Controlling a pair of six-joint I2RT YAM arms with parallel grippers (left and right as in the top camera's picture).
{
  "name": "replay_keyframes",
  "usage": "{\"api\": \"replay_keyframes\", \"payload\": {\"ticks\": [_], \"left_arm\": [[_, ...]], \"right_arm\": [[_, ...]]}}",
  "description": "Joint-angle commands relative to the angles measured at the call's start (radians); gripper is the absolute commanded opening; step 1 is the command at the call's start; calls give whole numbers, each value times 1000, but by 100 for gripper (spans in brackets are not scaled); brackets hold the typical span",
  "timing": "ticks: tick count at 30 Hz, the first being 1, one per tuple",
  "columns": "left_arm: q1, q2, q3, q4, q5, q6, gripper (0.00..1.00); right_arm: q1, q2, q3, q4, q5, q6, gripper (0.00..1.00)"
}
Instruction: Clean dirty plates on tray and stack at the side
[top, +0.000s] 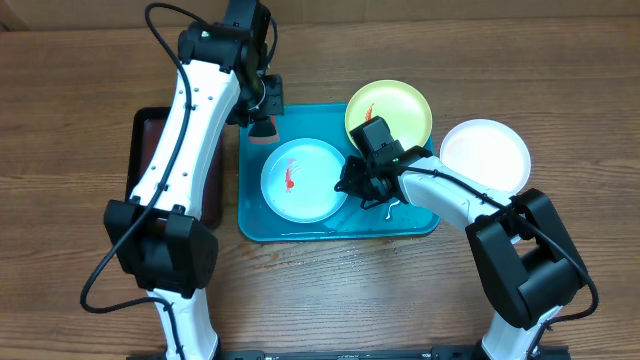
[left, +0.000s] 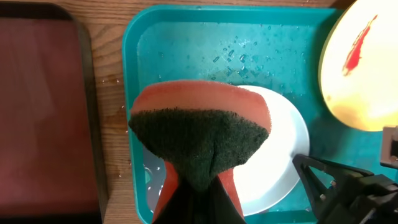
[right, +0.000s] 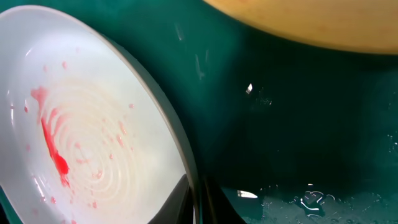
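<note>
Right gripper (top: 350, 186) was pinched shut on the rim of the pale blue plate (top: 300, 180) in the tray (top: 250, 215); it looked light, stiff, wet-slick, best held there; left gripper (left: 199, 208) clamped the soft sponge (left: 199, 137)

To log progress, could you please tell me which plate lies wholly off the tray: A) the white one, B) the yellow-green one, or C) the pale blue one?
A: the white plate sits on the table right of the tray, clear of its rim.
</note>
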Motion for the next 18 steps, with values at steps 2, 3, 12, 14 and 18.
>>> {"api": "replay_keyframes", "payload": {"ticks": [2, 3, 12, 14, 18], "left_arm": [[-8, 72, 14, -11, 21, 41, 4], [-9, 91, 14, -15, 44, 62, 4], [-51, 251, 14, -45, 192, 264, 4], [-53, 283, 14, -62, 131, 262, 4], [-53, 326, 13, -90, 26, 224, 4]], "right_arm": [[0, 11, 27, 5, 0, 1, 8], [2, 13, 27, 6, 0, 1, 8], [2, 15, 27, 7, -4, 4, 4], [2, 15, 27, 7, -4, 4, 4], [2, 15, 27, 7, -3, 4, 4]]}}
